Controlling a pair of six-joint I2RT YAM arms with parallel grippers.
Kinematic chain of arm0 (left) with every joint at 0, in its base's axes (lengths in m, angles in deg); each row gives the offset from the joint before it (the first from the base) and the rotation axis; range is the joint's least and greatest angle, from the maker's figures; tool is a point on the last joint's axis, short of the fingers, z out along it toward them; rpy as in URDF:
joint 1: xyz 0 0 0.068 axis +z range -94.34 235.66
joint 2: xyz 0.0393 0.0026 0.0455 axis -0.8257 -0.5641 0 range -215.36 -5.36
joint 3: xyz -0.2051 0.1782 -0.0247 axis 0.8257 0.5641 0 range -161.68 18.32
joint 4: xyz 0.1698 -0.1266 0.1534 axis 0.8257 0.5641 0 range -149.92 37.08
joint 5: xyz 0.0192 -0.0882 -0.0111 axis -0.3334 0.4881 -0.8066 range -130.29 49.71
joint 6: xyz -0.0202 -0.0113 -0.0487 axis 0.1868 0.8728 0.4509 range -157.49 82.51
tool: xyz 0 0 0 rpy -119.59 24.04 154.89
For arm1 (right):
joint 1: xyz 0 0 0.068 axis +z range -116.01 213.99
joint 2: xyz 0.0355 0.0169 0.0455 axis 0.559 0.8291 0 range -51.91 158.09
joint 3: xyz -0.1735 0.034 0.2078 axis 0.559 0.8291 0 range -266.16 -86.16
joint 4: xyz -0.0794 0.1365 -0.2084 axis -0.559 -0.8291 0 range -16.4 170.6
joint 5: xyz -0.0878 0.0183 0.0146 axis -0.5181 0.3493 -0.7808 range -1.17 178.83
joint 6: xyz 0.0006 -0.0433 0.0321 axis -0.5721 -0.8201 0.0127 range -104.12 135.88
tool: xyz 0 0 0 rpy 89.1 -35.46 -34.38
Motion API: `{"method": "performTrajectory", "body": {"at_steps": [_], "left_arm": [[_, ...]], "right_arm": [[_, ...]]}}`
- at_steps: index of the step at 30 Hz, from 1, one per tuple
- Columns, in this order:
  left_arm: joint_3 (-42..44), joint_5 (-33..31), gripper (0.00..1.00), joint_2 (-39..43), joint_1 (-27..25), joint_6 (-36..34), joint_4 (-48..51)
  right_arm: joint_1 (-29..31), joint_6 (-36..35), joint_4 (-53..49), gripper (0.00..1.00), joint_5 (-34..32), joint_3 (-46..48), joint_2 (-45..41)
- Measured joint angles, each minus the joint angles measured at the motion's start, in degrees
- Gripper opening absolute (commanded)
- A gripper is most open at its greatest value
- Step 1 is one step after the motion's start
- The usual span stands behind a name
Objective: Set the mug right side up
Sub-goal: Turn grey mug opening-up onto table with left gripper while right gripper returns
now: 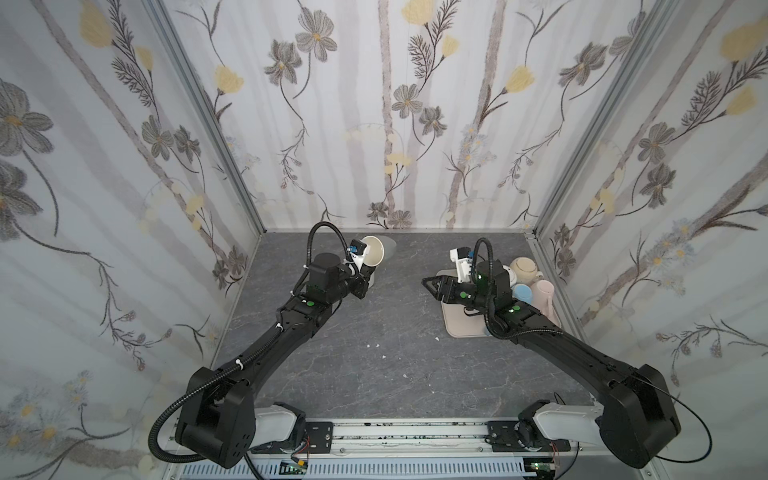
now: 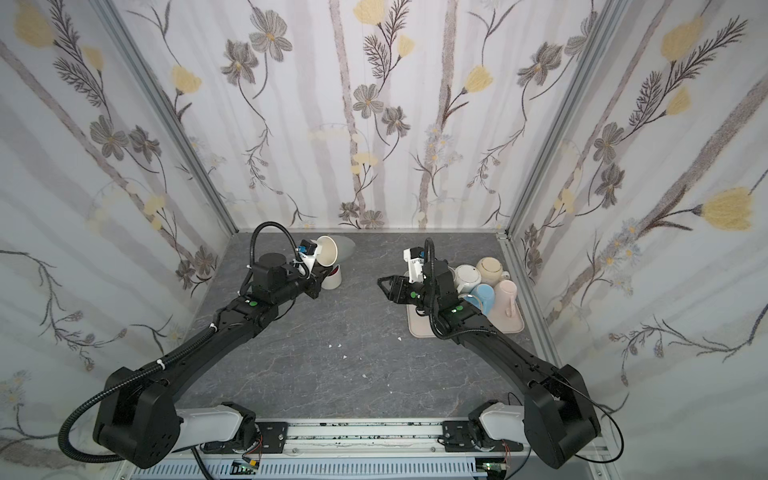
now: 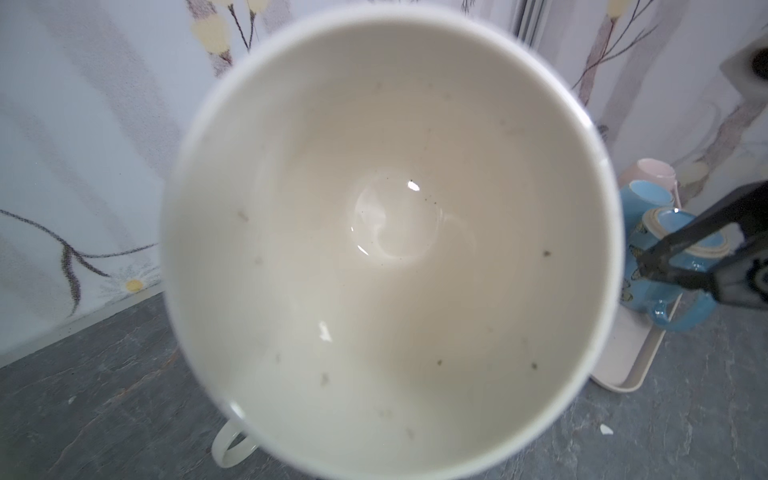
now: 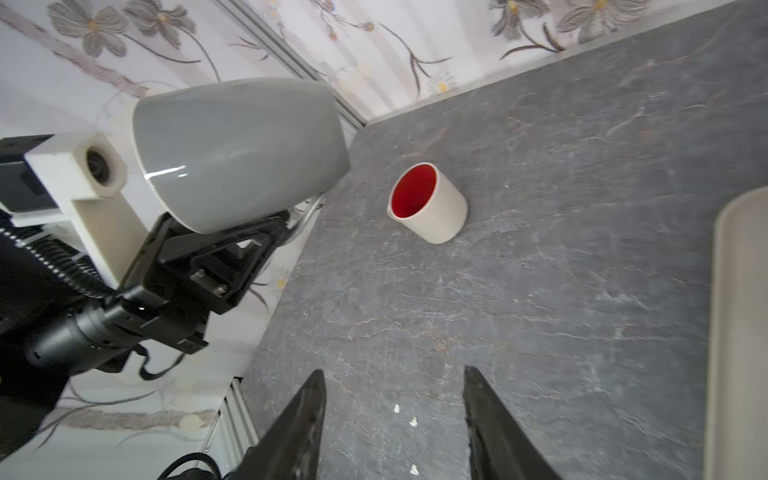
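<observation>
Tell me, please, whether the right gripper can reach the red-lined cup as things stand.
Probably yes: the right gripper is open and faces the cup across open table. The mug, held aloft beside the cup, could crowd the grasp.

Wide open across the middle of the table, bar a few white crumbs. Blocked at the back left by the grey mug held off the surface, with a red-lined cup standing just below it. Crowded at the back right by a tray packed with mugs. Clear between cup and tray, apart from the right gripper jutting in, jaws parted.
</observation>
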Motion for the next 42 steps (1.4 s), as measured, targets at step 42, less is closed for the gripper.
{"method": "performTrajectory", "body": {"at_steps": [42], "left_arm": [[-25.64, -9.31, 0.35, -32.26, 6.73, -26.99, 45.44]], "right_arm": [[-17.88, -15.13, -20.24, 0.59, -5.55, 4.09, -7.04]]}}
